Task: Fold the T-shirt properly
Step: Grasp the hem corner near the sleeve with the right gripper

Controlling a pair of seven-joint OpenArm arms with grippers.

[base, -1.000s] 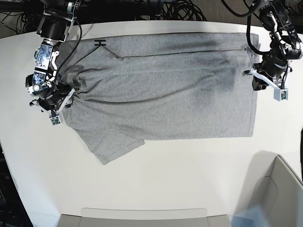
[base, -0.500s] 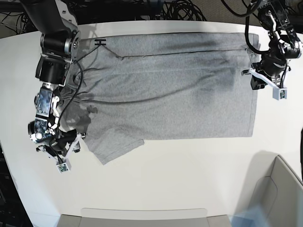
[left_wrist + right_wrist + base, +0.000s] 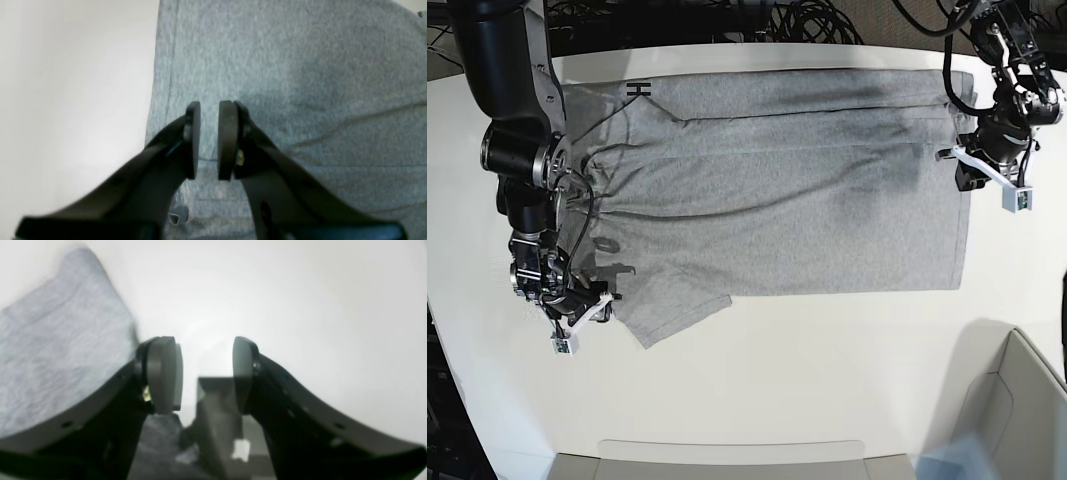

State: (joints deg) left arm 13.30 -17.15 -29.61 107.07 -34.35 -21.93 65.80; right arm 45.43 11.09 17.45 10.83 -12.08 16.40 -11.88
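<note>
base: overhead, looking down | wrists: close behind each claw (sharing the t-shirt (image 3: pixel 777 190))

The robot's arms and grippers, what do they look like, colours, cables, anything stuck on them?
Both arms are black with silver metal joints and loose black cables along them. Each of the left gripper and the right gripper carries a small white block on a white bracket. Up close, the fingers are curved matte black, ending in flat rounded pads.

Bare table (image 3: pixel 807 370) lies open below the T-shirt (image 3: pixel 777 190); cables (image 3: pixel 807 20) crowd its far edge
</note>
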